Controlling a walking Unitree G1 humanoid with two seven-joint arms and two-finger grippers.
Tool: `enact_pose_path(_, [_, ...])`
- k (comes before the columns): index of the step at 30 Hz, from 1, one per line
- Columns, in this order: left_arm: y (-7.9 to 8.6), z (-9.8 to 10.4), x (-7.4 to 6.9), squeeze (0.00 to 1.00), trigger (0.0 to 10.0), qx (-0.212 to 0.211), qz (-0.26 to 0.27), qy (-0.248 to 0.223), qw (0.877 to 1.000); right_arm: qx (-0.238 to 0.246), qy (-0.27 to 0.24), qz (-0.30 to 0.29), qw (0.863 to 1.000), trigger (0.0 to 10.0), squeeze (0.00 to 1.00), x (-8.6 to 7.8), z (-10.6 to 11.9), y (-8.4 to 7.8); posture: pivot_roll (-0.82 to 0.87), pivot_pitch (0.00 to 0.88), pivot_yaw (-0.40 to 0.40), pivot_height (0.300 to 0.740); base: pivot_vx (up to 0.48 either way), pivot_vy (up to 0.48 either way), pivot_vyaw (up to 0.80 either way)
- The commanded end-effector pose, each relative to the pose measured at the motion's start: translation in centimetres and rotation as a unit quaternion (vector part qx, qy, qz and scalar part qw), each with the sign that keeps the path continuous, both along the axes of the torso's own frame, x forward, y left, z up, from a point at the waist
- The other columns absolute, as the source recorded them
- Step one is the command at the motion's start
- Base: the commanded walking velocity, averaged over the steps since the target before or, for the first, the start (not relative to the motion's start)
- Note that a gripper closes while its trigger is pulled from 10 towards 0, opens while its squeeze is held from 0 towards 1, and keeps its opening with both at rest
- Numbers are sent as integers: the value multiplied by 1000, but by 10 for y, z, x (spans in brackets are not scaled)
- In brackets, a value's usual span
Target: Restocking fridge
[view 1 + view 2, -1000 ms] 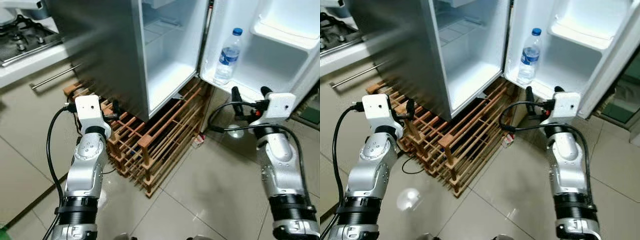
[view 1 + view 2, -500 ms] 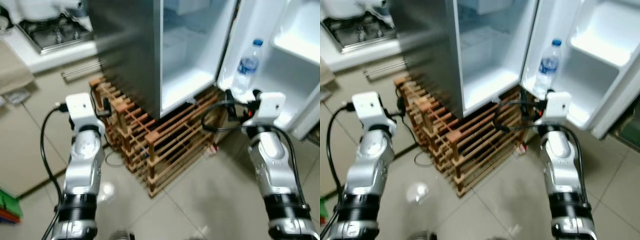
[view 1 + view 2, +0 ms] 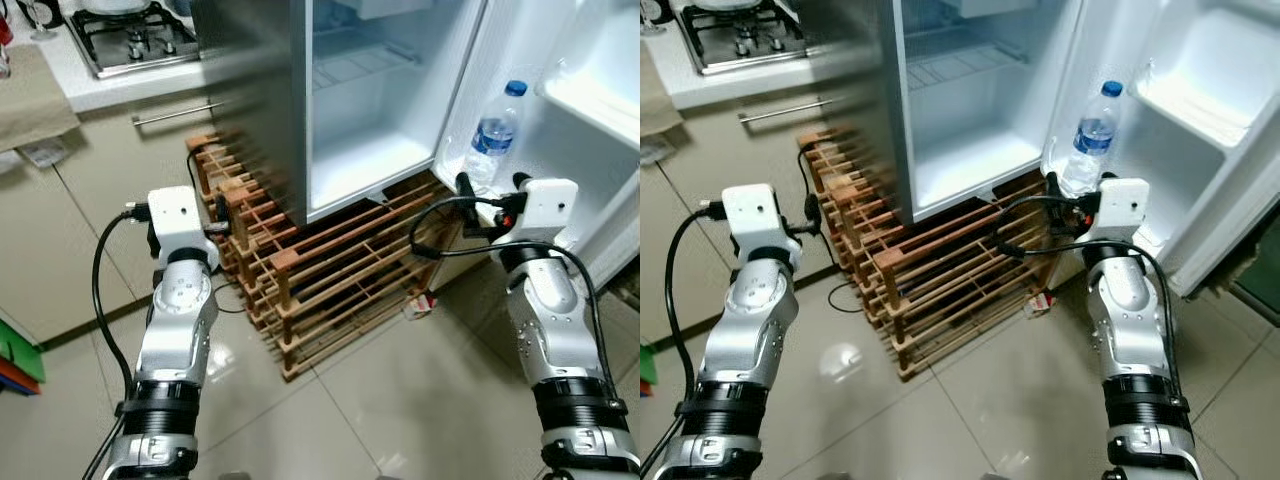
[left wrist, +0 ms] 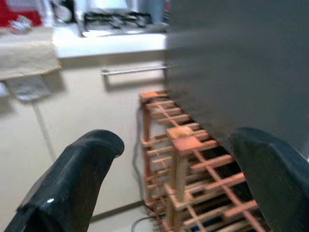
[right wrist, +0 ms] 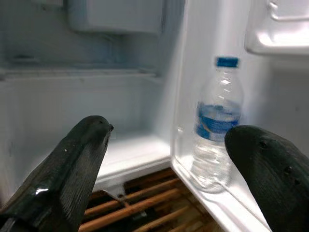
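A clear water bottle (image 3: 494,135) with a blue cap and blue label stands upright in the bottom shelf of the open fridge door (image 3: 585,140). My right gripper (image 3: 492,190) is open just in front of the bottle's base, not touching it. In the right wrist view the bottle (image 5: 215,125) stands between and beyond the spread black fingers (image 5: 77,164). The fridge (image 3: 360,110) compartment is white and bare. My left gripper (image 3: 222,212) is open and holds nothing, level with the wooden rack beside the fridge's steel side.
A wooden lattice rack (image 3: 330,270) stands on the tiled floor under and in front of the fridge. At the far left is a counter with a gas stove (image 3: 130,30), a beige towel (image 3: 35,100) and a drawer handle (image 3: 175,113). Cables loop from both wrists.
The whole picture has shifted as the camera moved, bringing more of the stove and counter into view. The right gripper now sits straight in front of the bottle. Both grippers stay open.
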State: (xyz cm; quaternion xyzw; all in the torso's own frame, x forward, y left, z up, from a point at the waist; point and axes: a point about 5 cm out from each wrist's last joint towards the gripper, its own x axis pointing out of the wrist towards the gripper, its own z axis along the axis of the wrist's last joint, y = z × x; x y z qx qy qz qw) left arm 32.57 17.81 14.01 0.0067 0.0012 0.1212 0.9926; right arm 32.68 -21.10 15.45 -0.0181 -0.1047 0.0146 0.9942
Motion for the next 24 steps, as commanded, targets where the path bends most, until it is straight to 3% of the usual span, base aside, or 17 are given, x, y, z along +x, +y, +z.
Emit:
enact_pose_path(1, [6,1,0,0,10000,4,8,0,1000,-5,-1,5,1000,10000,0,1,-1,6,-67,0,4,740,274,-390,594])
enact_pose_path(9, [5,1,3,0,10000,1,3,1,1000,-7,1,-2,1000,10000,0,-1,-3,3,-74,0,14,740,313,-360,562])
enact_pose_path(16, [-1,1,5,0,10000,-2,-10,-1,1000,-15,-1,-13,1000,10000,0,-1,-1,-3,-84,0,11,740,325,-350,0])
enact_pose_path(24, [2,2,3,0,10000,-5,-7,-5,1000,-31,7,-27,999,10000,0,-13,-4,-22,-89,0,15,740,35,0,0])
